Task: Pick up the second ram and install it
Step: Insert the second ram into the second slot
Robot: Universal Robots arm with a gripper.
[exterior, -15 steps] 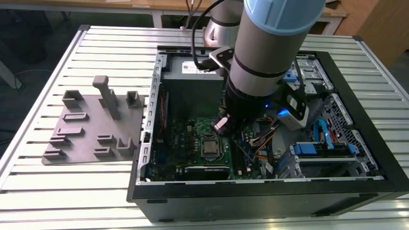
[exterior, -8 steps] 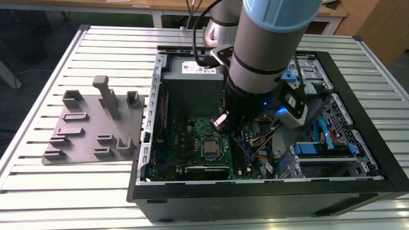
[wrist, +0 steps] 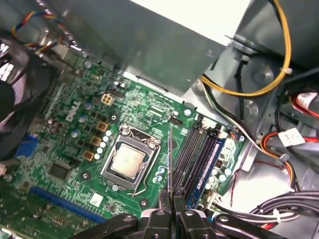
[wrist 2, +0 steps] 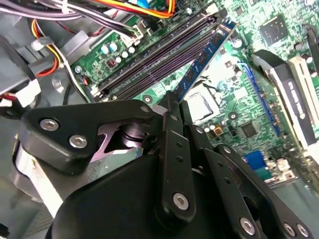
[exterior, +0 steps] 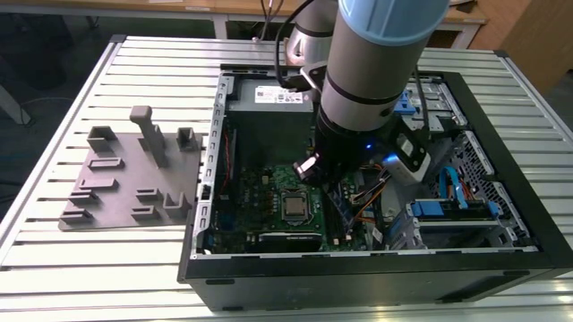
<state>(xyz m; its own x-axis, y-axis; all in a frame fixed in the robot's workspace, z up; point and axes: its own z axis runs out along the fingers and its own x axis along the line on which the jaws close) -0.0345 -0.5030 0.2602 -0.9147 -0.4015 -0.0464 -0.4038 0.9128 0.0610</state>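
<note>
Tool (wrist: 171, 203): pinching the second ram (wrist 2: 206, 56).
Done: picked up, held over the motherboard (wrist: 70, 134).
Left: not yet seated in the slots (wrist 2: 149, 62).

We see an open case (exterior: 376, 272) on a slatted table (exterior: 98, 275), with a bare processor (exterior: 294, 203) on its green motherboard (exterior: 255, 194). A grey fixture (exterior: 121, 178) lies beside the case, at the exterior view's left.
</note>
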